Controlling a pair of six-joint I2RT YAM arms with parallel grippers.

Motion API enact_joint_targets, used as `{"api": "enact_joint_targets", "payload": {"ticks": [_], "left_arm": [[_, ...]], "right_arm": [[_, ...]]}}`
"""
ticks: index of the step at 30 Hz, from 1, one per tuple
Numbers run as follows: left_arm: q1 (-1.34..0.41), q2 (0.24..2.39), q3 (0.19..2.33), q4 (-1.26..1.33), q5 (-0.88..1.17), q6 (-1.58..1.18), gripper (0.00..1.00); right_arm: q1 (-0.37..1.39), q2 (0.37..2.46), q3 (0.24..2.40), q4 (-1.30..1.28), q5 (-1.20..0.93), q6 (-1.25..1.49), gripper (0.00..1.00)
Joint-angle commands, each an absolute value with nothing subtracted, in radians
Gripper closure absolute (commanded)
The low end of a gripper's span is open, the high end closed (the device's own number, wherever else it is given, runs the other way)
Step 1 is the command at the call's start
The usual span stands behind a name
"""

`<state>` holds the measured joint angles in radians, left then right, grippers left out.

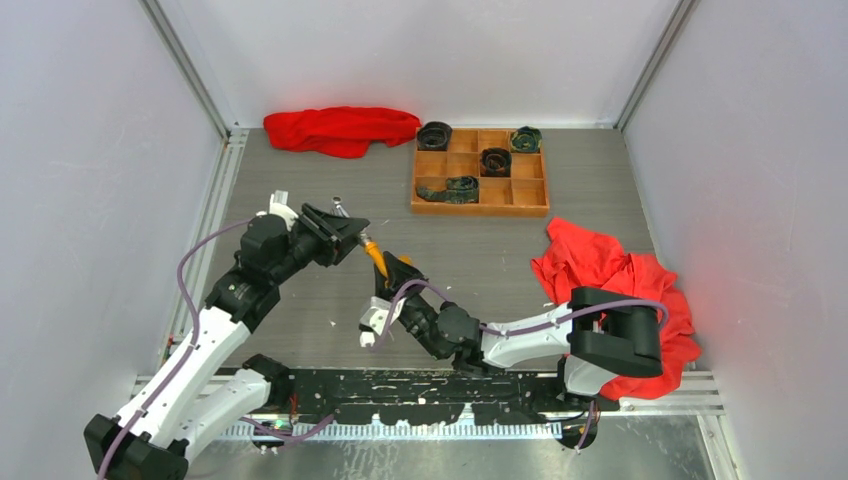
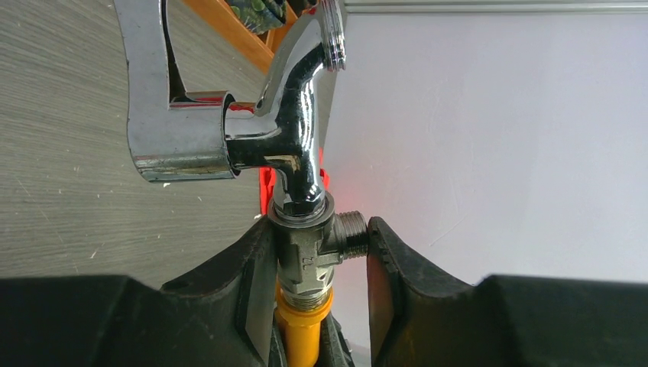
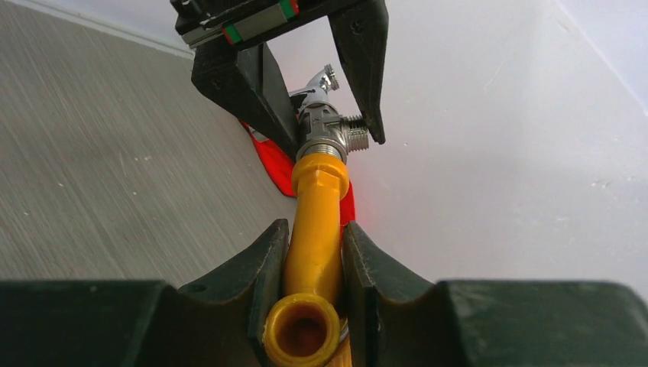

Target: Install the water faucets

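The shiny silver faucet (image 2: 294, 145) with its small handle (image 2: 164, 115) is joined end to end with the orange-yellow faucet (image 3: 317, 222). My left gripper (image 2: 317, 245) is shut on the silver faucet's threaded valve body; its fingers (image 2: 252, 283) press the body and the side stub. My right gripper (image 3: 313, 264) is shut on the yellow spout, whose open bent end (image 3: 302, 332) faces the camera. In the top view the joined pieces (image 1: 372, 255) hang above the table's middle between the left gripper (image 1: 345, 235) and the right gripper (image 1: 392, 275).
A wooden compartment tray (image 1: 480, 170) with dark rolled items stands at the back right. A red cloth (image 1: 340, 128) lies at the back left, another red cloth (image 1: 620, 290) at the right by the right arm. Grey walls enclose the table.
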<state>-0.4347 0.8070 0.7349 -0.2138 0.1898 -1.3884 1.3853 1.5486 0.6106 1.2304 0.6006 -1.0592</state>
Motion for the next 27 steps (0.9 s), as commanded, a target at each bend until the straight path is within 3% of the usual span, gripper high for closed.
{"api": "enact_joint_targets", "payload": {"ticks": [1,9,27], "left_arm": [[-0.455,0.755,0.755,-0.064,0.229,-1.385,1.0],[-0.455,0.749,0.749,-0.061,0.221,-1.384,1.0],[-0.455,0.74,0.733,-0.047,0.222,-1.374,1.0]], "right_arm": [[1.38,1.483,0.662,1.317,0.563,-0.799,1.0],[1.37,1.447,0.666,1.268,0.554,-0.646,1.0],[1.371,1.409,0.662,1.224,0.481,-0.573,1.0]]}}
